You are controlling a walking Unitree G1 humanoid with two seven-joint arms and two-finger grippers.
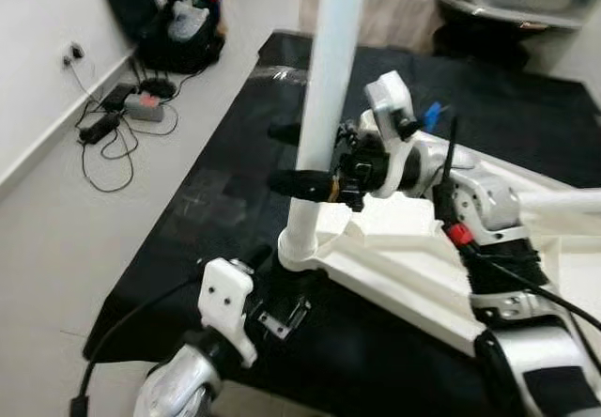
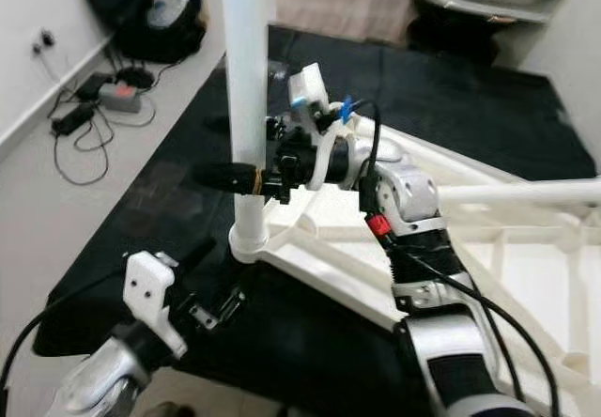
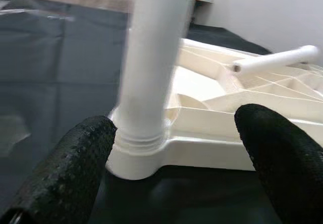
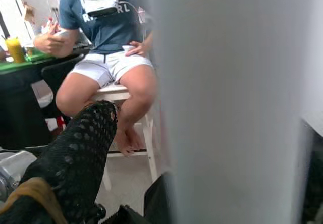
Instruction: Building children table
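Right gripper [image 1: 302, 159] clasped the upright white table leg [image 1: 329, 88]; my left gripper [image 3: 174, 168] hung wide open beside its socket [image 3: 139, 156].

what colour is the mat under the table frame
Black mat, clearest in the left eye view.

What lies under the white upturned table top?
A black mat lies under the white table top and spreads over the work table. The mat's part directly beneath the table top is covered. One white leg stands in the corner socket.
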